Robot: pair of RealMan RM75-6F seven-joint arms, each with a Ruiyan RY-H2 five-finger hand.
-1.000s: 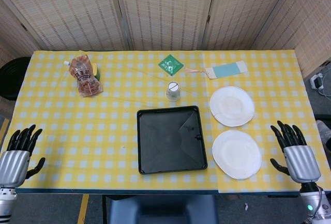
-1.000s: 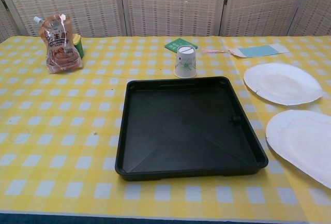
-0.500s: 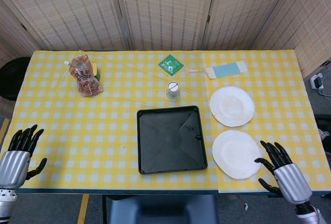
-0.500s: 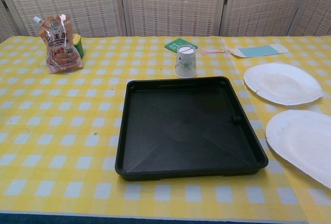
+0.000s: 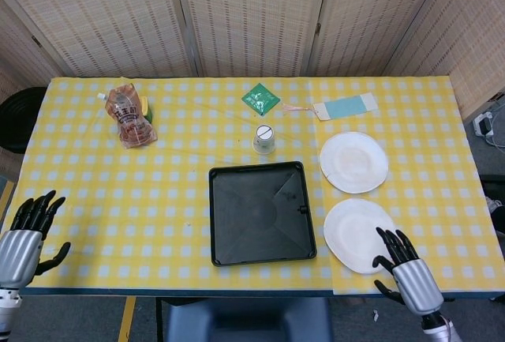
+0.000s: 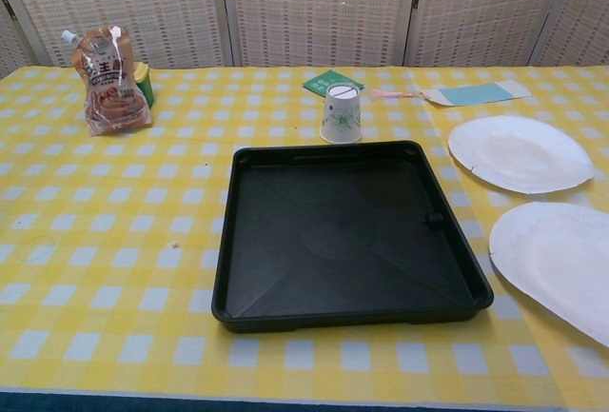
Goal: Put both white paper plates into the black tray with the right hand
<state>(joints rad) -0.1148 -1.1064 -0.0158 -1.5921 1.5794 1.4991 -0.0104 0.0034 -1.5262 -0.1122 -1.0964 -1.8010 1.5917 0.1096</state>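
A black square tray (image 5: 261, 212) (image 6: 347, 234) lies empty at the table's front middle. Two white paper plates lie to its right: the far plate (image 5: 353, 162) (image 6: 520, 152) and the near plate (image 5: 360, 234) (image 6: 561, 263). My right hand (image 5: 407, 275) hovers at the front edge, fingers spread, its tips just over the near plate's front right rim, holding nothing. My left hand (image 5: 25, 234) hangs open off the front left corner of the table. Neither hand shows in the chest view.
An upturned paper cup (image 5: 263, 139) (image 6: 342, 113) stands just behind the tray. A snack bag (image 5: 129, 117) (image 6: 109, 79), a green packet (image 5: 260, 98) and a blue card (image 5: 345, 107) lie further back. Wicker screens close off the far side.
My right hand has slid left and toward the near plate along the front edge, from near the table's right side to the plate's rim. The left hand barely moved.
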